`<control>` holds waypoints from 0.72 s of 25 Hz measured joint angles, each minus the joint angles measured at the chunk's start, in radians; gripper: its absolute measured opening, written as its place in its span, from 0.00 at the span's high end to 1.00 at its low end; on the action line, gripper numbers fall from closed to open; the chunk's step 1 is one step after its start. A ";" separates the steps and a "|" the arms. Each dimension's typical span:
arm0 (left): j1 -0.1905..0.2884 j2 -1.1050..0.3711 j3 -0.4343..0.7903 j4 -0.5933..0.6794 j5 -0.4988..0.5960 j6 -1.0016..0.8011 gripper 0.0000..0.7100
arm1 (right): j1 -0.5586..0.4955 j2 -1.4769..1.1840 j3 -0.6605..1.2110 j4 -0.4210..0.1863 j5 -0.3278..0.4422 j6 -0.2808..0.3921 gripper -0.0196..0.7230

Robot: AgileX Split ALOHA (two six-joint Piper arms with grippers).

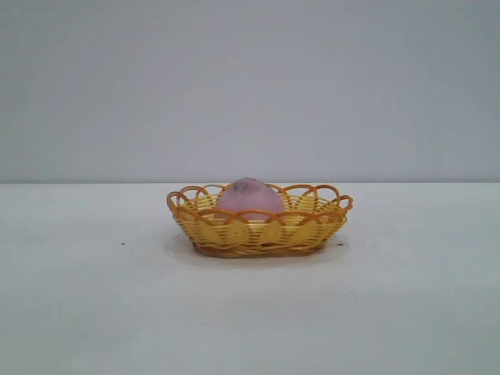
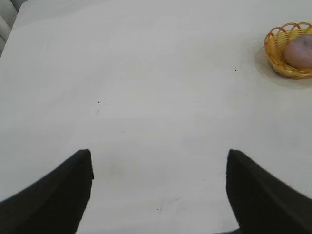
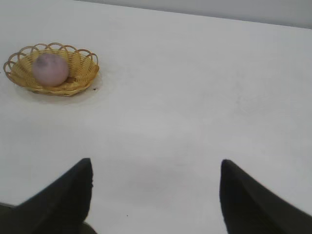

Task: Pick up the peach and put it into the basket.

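Observation:
The pinkish-purple peach (image 1: 248, 197) lies inside the yellow woven basket (image 1: 234, 235) with an orange looped rim, at the middle of the white table. The peach (image 2: 300, 52) in the basket (image 2: 274, 52) also shows in the left wrist view, and the peach (image 3: 50, 69) in the basket (image 3: 82, 73) shows in the right wrist view. My left gripper (image 2: 158, 156) is open and empty over bare table, far from the basket. My right gripper (image 3: 155, 165) is open and empty, also well away from the basket. Neither arm shows in the exterior view.
The white table (image 1: 94, 297) spreads around the basket with only small dark specks (image 1: 123, 244) on it. A grey wall (image 1: 250, 78) stands behind. The table's far edge (image 3: 204, 15) shows in the right wrist view.

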 joint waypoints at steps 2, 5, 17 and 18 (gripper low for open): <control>0.000 0.000 0.000 0.000 0.000 0.000 0.25 | 0.000 0.000 0.000 0.000 0.000 0.035 0.34; 0.000 0.000 0.000 0.000 0.000 0.000 0.25 | 0.000 0.000 0.000 -0.025 0.000 0.056 0.34; 0.000 0.000 0.000 0.000 0.000 0.000 0.25 | 0.000 0.000 0.000 -0.194 -0.004 0.233 0.34; 0.000 0.000 0.000 0.000 0.000 0.000 0.25 | 0.000 0.000 0.000 -0.194 -0.006 0.231 0.34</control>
